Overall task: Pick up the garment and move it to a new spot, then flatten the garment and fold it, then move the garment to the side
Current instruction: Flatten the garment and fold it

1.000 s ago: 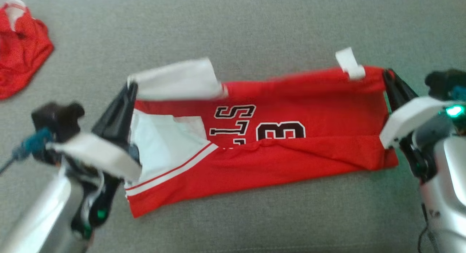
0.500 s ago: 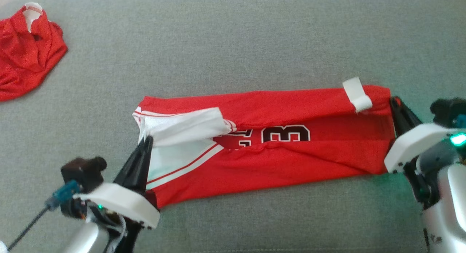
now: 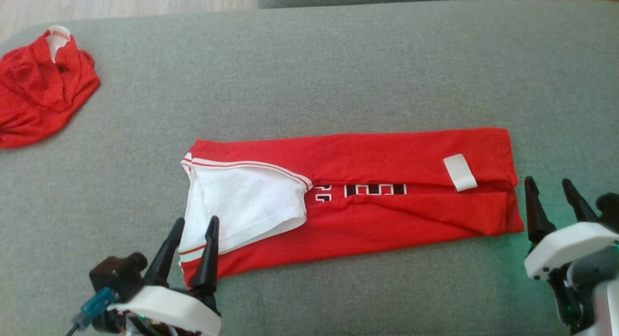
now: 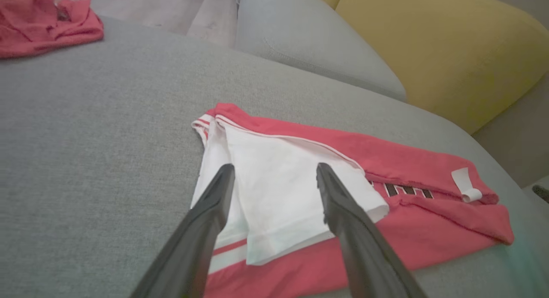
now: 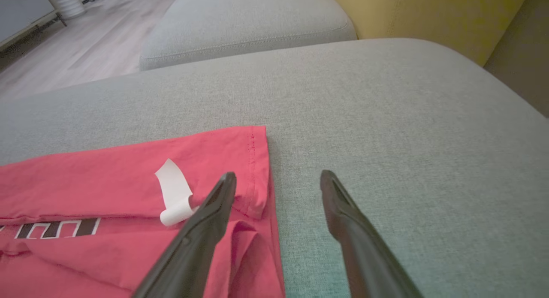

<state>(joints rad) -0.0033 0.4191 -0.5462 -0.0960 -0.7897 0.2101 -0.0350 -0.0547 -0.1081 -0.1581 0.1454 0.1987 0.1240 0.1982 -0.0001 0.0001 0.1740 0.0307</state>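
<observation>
Jersey (image 3: pixel 367 205), red with a white sleeve panel (image 3: pixel 242 205), is laid as a long folded band across the middle of the frame on the grey sofa cushion (image 3: pixel 338 75). At its lower-left corner, the left gripper (image 3: pixel 197 221), clamped on the white-trimmed edge half a second ago, has been let go and is seen with jaws spread wide. In the middle, the upper layer has been brought down so that the black numerals are half covered. At the right hem, beside the white tag (image 3: pixel 460 172), the right gripper (image 3: pixel 549 181) has likewise been released and stands wide, just beside the cloth. A lengthwise fold is judged done; a crosswise fold and the move aside are left. A crumpled red garment (image 3: pixel 38 104) is kept well apart at the upper left, near the cushion's edge and wooden floor (image 3: pixel 121 0). Bare cushion is left above, below and right.
</observation>
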